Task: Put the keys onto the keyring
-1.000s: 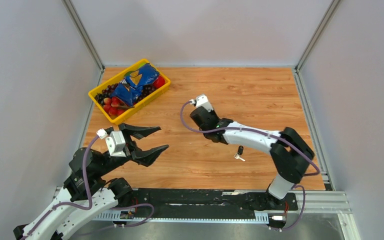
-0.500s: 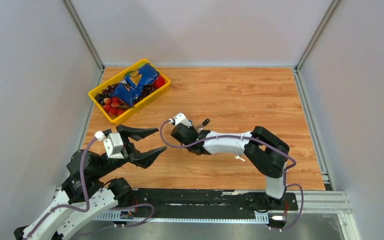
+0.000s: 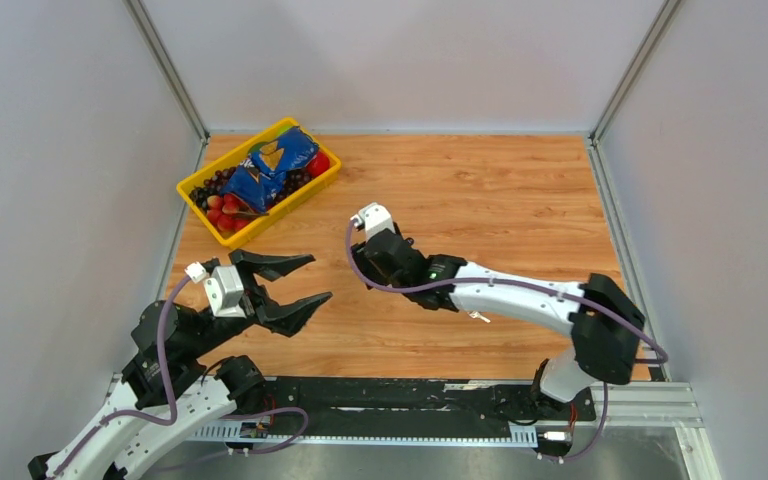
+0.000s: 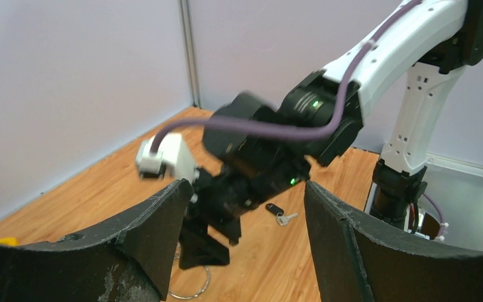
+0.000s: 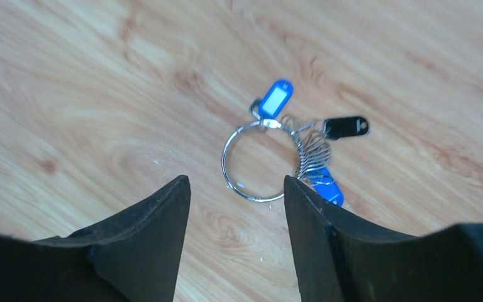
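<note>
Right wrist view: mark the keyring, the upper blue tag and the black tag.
keyring (image 5: 224, 165), right wrist view, left arc of wire.
upper blue tag (image 5: 274, 99), right wrist view, white label.
black tag (image 5: 345, 126), right wrist view, its middle.

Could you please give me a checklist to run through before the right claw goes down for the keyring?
1. Right claw open: ok.
2. Keyring centred ahead of that claw's gap: ok.
3. Keyring flat on the table: ok.
4. Left claw open and apart from the keyring: ok.
5. Loose key in view on the table: ok.
6. Where the keyring's split end lies: cannot tell.
</note>
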`<action>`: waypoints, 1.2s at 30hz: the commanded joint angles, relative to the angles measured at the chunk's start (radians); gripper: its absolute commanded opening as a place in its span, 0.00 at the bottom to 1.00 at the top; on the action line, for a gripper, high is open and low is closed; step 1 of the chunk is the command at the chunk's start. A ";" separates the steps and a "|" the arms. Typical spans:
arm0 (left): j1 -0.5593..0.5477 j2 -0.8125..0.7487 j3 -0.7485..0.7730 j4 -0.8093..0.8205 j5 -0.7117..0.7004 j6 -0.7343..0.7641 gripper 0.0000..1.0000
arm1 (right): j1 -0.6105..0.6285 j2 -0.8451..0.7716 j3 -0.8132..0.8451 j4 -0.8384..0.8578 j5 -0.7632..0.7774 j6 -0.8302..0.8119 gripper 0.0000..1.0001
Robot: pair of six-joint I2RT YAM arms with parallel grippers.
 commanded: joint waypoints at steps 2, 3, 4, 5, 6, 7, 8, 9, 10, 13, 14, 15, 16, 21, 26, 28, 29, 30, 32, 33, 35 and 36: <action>0.001 0.027 0.008 0.012 -0.025 -0.024 0.77 | -0.051 -0.186 -0.050 0.061 0.005 0.000 0.64; 0.002 0.032 0.009 0.014 -0.032 -0.028 0.77 | -0.071 -0.208 -0.063 0.060 -0.019 0.000 0.64; 0.001 0.040 0.008 0.016 -0.036 -0.037 0.77 | -0.091 -0.229 -0.076 0.060 -0.044 -0.002 0.65; 0.001 0.045 0.007 0.021 -0.049 -0.043 0.77 | -0.109 -0.246 -0.089 0.060 -0.061 -0.001 0.65; 0.000 0.055 0.006 0.026 -0.059 -0.061 0.77 | -0.129 -0.261 -0.101 0.058 -0.073 0.001 0.65; 0.000 0.061 0.002 0.038 -0.076 -0.071 0.77 | -0.149 -0.274 -0.113 0.055 -0.087 0.005 0.65; 0.000 0.073 -0.005 0.044 -0.083 -0.095 0.77 | -0.169 -0.288 -0.125 0.051 -0.106 0.011 0.64; 0.000 0.081 -0.011 0.054 -0.099 -0.107 0.76 | -0.188 -0.303 -0.137 0.044 -0.120 0.020 0.63; 0.002 0.100 -0.022 0.058 -0.108 -0.134 0.75 | -0.210 -0.327 -0.149 0.038 -0.135 0.028 0.63; 0.000 0.173 -0.039 0.065 -0.171 -0.197 0.70 | -0.260 -0.388 -0.193 0.026 -0.153 0.043 0.62; 0.001 0.189 -0.048 0.065 -0.200 -0.229 0.69 | -0.269 -0.412 -0.208 0.025 -0.153 0.043 0.61; 0.001 0.225 -0.054 0.067 -0.213 -0.245 0.66 | -0.273 -0.434 -0.223 0.025 -0.149 0.042 0.61; 0.001 0.244 -0.064 0.069 -0.229 -0.279 0.63 | -0.276 -0.451 -0.235 0.024 -0.145 0.040 0.60; 0.000 0.389 -0.126 0.163 -0.279 -0.424 0.53 | -0.278 -0.514 -0.280 0.004 -0.140 0.041 0.48; 0.001 0.523 -0.163 0.224 -0.354 -0.536 0.31 | -0.282 -0.585 -0.324 -0.013 -0.145 0.057 0.35; 0.001 0.578 -0.167 0.223 -0.398 -0.563 0.29 | -0.282 -0.622 -0.339 -0.018 -0.150 0.062 0.42; 0.001 0.611 -0.171 0.223 -0.417 -0.579 0.30 | -0.282 -0.636 -0.349 -0.021 -0.149 0.061 0.45; 0.001 0.628 -0.173 0.223 -0.452 -0.586 0.32 | -0.283 -0.651 -0.356 -0.023 -0.149 0.059 0.46; 0.000 0.696 -0.175 0.221 -0.502 -0.623 0.38 | -0.282 -0.679 -0.368 -0.026 -0.148 0.055 0.47; 0.001 0.713 -0.173 0.220 -0.531 -0.632 0.44 | -0.282 -0.691 -0.373 -0.029 -0.148 0.052 0.48; 0.001 0.766 -0.171 0.228 -0.559 -0.660 0.49 | -0.282 -0.713 -0.382 -0.035 -0.150 0.051 0.50; 0.002 0.804 -0.167 0.229 -0.567 -0.680 0.51 | -0.282 -0.721 -0.386 -0.038 -0.151 0.048 0.50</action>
